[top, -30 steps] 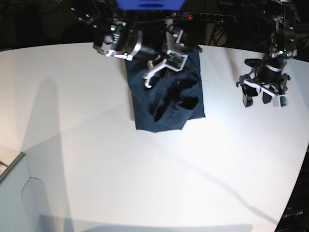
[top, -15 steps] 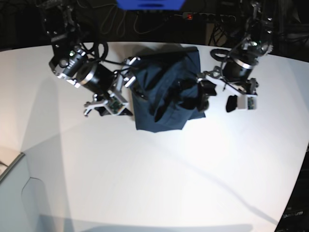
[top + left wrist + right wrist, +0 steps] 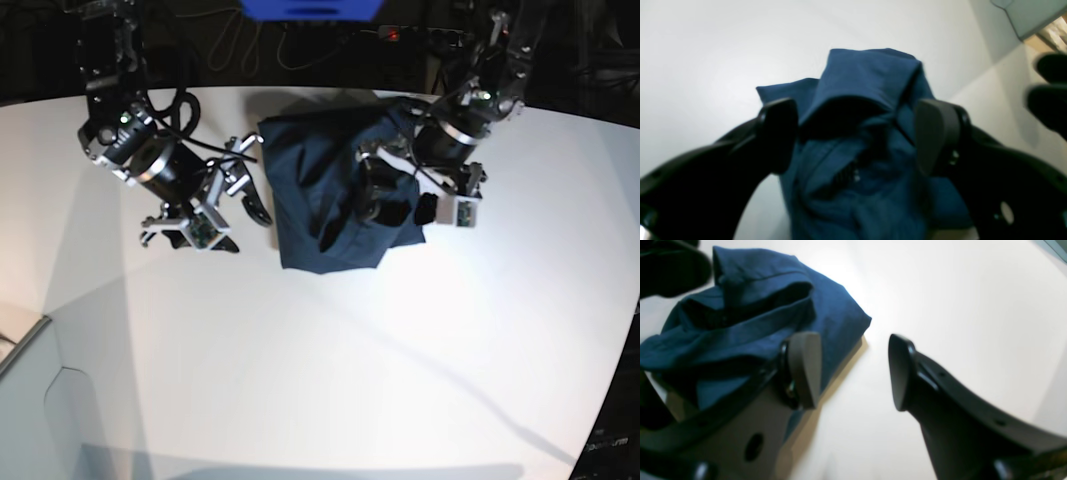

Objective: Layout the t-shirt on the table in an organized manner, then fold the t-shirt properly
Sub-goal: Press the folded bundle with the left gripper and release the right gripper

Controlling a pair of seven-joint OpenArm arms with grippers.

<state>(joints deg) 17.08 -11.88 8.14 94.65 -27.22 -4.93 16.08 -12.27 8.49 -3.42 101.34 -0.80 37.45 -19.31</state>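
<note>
Left to right in the base view: the right gripper (image 3: 222,205) hangs low over the table (image 3: 320,370) just beside the left edge of the t-shirt (image 3: 335,195). Its jaws are partly open and hold nothing; in its wrist view one finger (image 3: 803,368) sits against the shirt's edge and the other (image 3: 903,371) stands over bare white table, so it looks lined up to pinch that side hem, not gripping yet. The t-shirt lies near the far middle of the table, dark navy, roughly a rectangle but bunched and rumpled on its right half, with a raised fold and dark hollows. It is not laid flat, so the layout step looks unfinished. Further right, the left gripper (image 3: 400,200) is at the rumpled part of the shirt; its wrist view shows both fingers (image 3: 778,133) spread far apart with a hump of blue cloth between them. The jaws are fully apart, and I cannot tell if the pads touch the cloth, so call it no grip. Likely reason for the pose: each arm takes one side so the shirt can be pulled flat. Risk: the left one grabs several layers of the bunch at once.
</note>
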